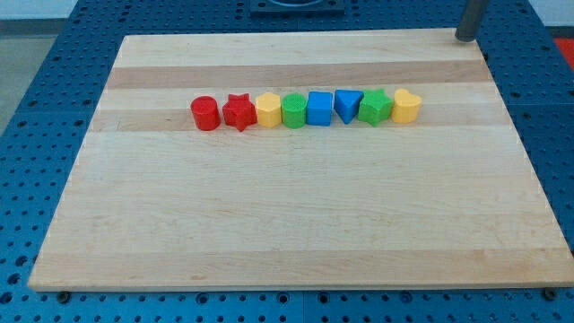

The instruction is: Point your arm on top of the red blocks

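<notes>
Wooden board (296, 215), my tip (466, 38) top right, well apart from red cylinder (204, 114), red star (239, 112)

Blocks (319, 108) line the board (296, 224) (side by side), my tip (465, 39) upper-right.

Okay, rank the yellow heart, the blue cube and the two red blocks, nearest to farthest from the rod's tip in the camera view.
My tip sits at the board's top right corner.
1. yellow heart, row's right end.
2. blue cube, mid-row.
3. red star, left part.
4. red cylinder, row's left end.
</notes>
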